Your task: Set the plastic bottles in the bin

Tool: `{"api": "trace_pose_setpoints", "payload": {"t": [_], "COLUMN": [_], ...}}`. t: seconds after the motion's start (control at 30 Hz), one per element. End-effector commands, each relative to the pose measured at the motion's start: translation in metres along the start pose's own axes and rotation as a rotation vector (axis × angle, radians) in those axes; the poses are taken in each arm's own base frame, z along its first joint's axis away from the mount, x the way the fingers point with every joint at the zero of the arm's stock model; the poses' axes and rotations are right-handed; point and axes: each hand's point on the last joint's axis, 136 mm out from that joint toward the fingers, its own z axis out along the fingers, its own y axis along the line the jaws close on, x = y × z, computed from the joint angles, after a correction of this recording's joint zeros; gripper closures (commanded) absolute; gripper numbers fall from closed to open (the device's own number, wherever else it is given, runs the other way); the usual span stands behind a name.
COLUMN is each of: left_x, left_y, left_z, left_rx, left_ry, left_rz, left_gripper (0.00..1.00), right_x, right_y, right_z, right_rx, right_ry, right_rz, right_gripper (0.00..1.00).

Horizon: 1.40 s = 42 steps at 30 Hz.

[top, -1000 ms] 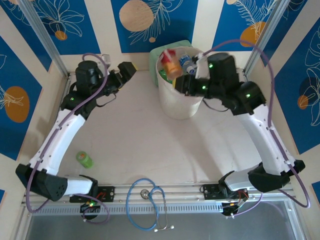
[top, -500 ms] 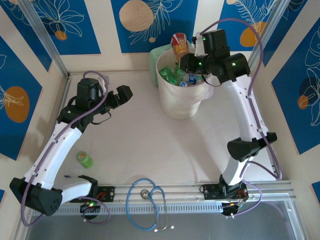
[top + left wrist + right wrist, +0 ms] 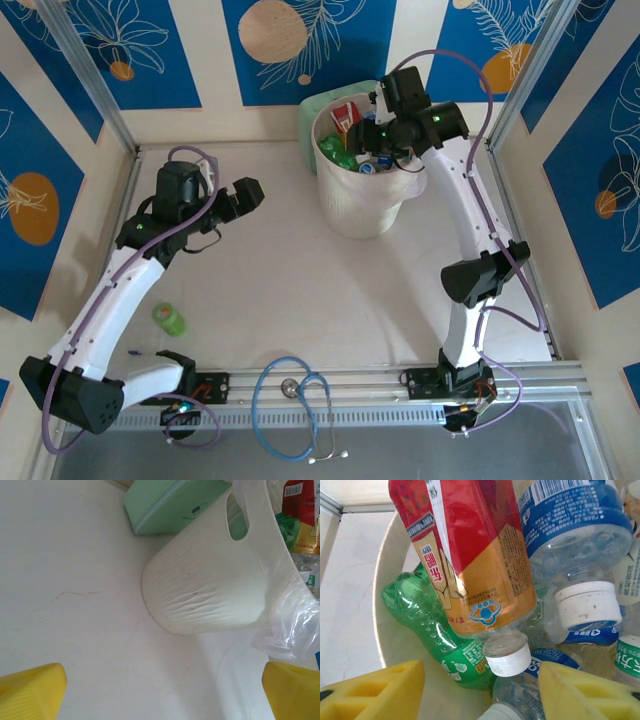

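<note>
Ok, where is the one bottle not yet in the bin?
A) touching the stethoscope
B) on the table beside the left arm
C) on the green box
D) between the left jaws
B: the green bottle lies on the table beside the left arm, apart from the stethoscope and far from the bin.

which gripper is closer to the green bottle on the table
Left. The left gripper hangs over the table beyond the green bottle; the right gripper is farther off, over the bin.

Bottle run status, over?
Left pincer open, empty. Right pincer open over bin, red-label bottle lying inside. One green bottle on table. Stethoscope apart from it.
</note>
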Motion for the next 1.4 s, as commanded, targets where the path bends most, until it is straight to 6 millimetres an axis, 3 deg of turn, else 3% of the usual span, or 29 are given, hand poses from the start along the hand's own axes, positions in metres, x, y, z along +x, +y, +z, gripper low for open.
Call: {"api": "trace_pose_setpoints", "payload": {"t": [0.0, 0.1, 0.23, 0.43, 0.73, 0.87, 1.1, 1.23, 1.37], "left_x": [-0.001, 0.000, 0.002, 0.007, 0.012, 0.014, 0.018, 0.014, 0.004], "left_y": [0.004, 0.004, 0.005, 0.011, 0.012, 0.013, 0.016, 0.013, 0.008], "left_z": [-0.007, -0.008, -0.006, -0.001, 0.001, -0.003, -0.003, -0.009, -0.014], "left_rx": [-0.016, -0.017, -0.013, -0.018, -0.016, -0.020, -0.025, -0.020, -0.022], "left_ry": [-0.017, -0.018, -0.010, 0.001, 0.021, 0.023, 0.029, 0.008, -0.021], "left_rz": [0.023, 0.022, 0.018, 0.008, 0.003, 0.007, -0.001, 0.004, 0.029], "left_gripper": [0.00, 0.00, 0.00, 0.01, 0.02, 0.01, 0.02, 0.02, 0.00], "right_x": [-0.014, -0.019, -0.033, -0.050, -0.049, -0.040, -0.051, -0.065, -0.070], "right_y": [0.007, 0.010, 0.014, 0.037, 0.006, -0.002, 0.016, 0.040, 0.055], "right_z": [-0.027, -0.026, -0.020, 0.000, 0.065, 0.072, 0.046, -0.003, -0.060], "right_rx": [-0.020, -0.020, -0.005, -0.042, 0.090, 0.088, 0.036, -0.026, -0.078], "right_ry": [-0.072, -0.087, -0.142, -0.194, -0.125, -0.082, -0.140, -0.240, -0.329], "right_rz": [0.001, 0.006, -0.004, -0.052, -0.024, 0.012, 0.001, -0.034, -0.052], "right_gripper": [0.37, 0.43, 0.63, 0.71, 0.76, 0.79, 0.76, 0.70, 0.54]}}
